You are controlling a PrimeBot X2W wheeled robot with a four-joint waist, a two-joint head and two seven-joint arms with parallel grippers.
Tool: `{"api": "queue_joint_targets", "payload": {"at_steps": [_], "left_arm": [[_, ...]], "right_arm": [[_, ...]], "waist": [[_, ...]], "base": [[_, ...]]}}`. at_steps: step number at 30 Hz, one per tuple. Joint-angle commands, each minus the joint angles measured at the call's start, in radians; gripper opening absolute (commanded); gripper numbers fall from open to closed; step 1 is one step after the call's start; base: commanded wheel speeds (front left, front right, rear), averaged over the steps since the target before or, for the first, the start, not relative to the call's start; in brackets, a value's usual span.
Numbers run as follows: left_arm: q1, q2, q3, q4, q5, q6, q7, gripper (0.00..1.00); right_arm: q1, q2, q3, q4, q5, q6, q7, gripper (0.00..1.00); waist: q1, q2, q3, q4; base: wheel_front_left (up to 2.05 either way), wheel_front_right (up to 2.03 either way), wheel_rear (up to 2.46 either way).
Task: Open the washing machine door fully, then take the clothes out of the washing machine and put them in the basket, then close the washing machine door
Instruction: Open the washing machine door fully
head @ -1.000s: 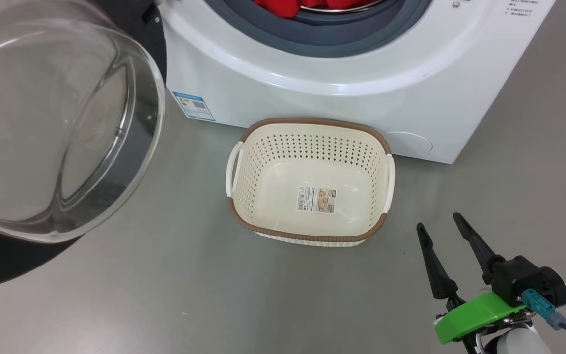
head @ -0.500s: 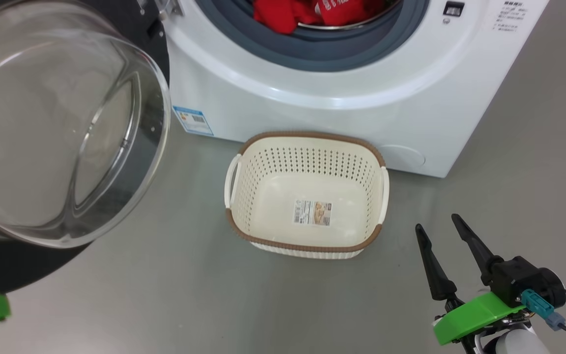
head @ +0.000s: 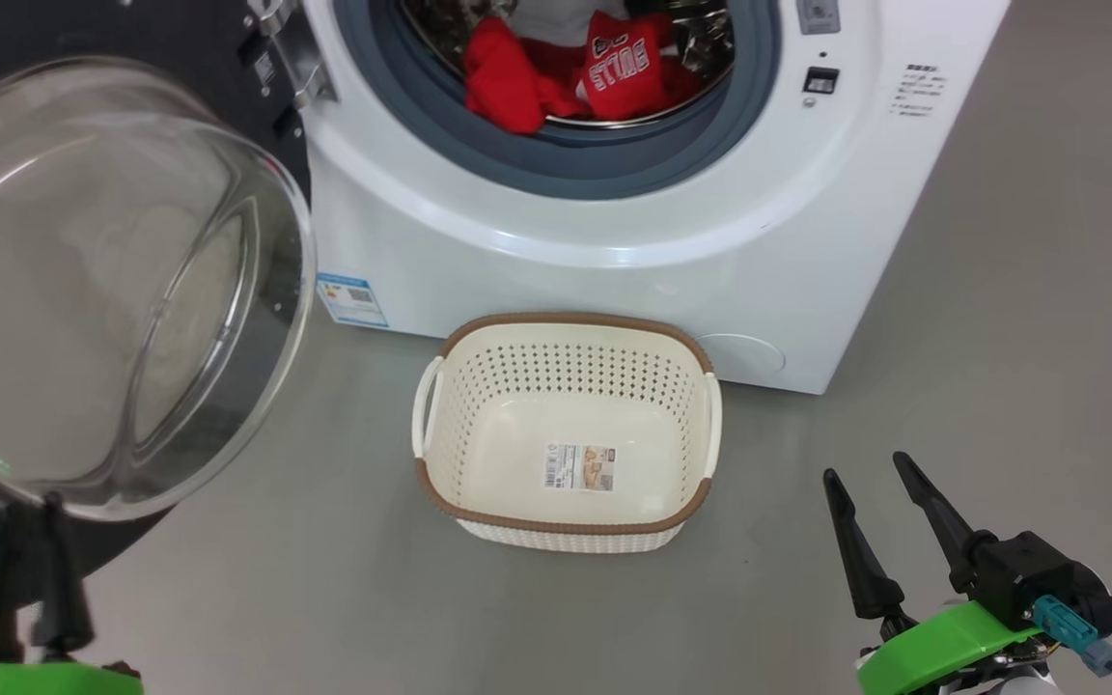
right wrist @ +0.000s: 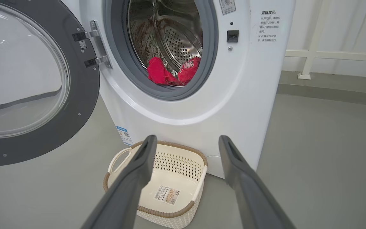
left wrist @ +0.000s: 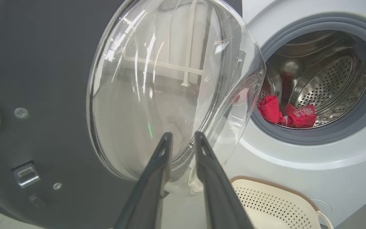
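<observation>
Left pincer (left wrist: 183, 138): fingers slightly parted, holding nothing, near the glass of the open door (left wrist: 170, 79). Right pincer (right wrist: 187, 141): spread wide, holding nothing. Red clothes (head: 566, 72) lie inside the washer (head: 614, 251). The basket (head: 566, 320) stands on the floor (head: 1000, 338) just before it.

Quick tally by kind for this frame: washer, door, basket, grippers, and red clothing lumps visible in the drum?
washing machine: 1
washing machine door: 1
basket: 1
grippers: 2 (left gripper, right gripper)
clothes, red lumps visible in the drum: 2
Total: 7
</observation>
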Motion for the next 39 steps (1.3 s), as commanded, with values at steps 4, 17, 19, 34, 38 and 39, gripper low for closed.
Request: {"api": "queue_joint_targets", "payload": {"at_steps": [4,17,19,34,38,39], "left_arm": [[0.035,0.041,-0.004,-0.058,-0.023,0.002,-0.005,1.0],[0.097,0.098,-0.175,-0.156,-0.063,0.002,-0.005,1.0],[0.103,0.102,-0.194,-0.172,-0.068,0.002,-0.005,1.0],[0.133,0.1,-0.261,-0.232,-0.085,0.002,-0.005,1.0],[0.134,0.103,-0.263,-0.238,-0.085,0.002,-0.005,1.0],[0.134,0.105,-0.263,-0.237,-0.081,0.002,-0.005,1.0]], "right_arm": [[0.003,0.0,0.015,-0.038,0.008,0.007,-0.009,1.0],[0.038,0.0,-0.033,-0.056,0.01,0.007,-0.009,1.0],[0.041,0.0,-0.04,-0.059,0.012,0.007,-0.009,1.0],[0.062,0.0,-0.104,-0.089,0.033,0.007,-0.009,1.0],[0.071,0.0,-0.117,-0.092,0.036,0.007,-0.009,1.0],[0.072,0.0,-0.118,-0.092,0.037,0.007,-0.009,1.0]], "waist": [[0.0,0.0,-0.024,-0.045],[0.0,0.0,-0.036,-0.159],[0.0,0.0,-0.036,-0.177],[0.0,0.0,-0.027,-0.28],[0.0,0.0,-0.029,-0.287],[0.0,0.0,-0.029,-0.288]], "base": [[0.0,0.0,0.0],[0.0,0.0,0.0],[0.0,0.0,0.0],[0.0,0.0,0.0],[0.0,0.0,0.0],[0.0,0.0,0.0]]}}
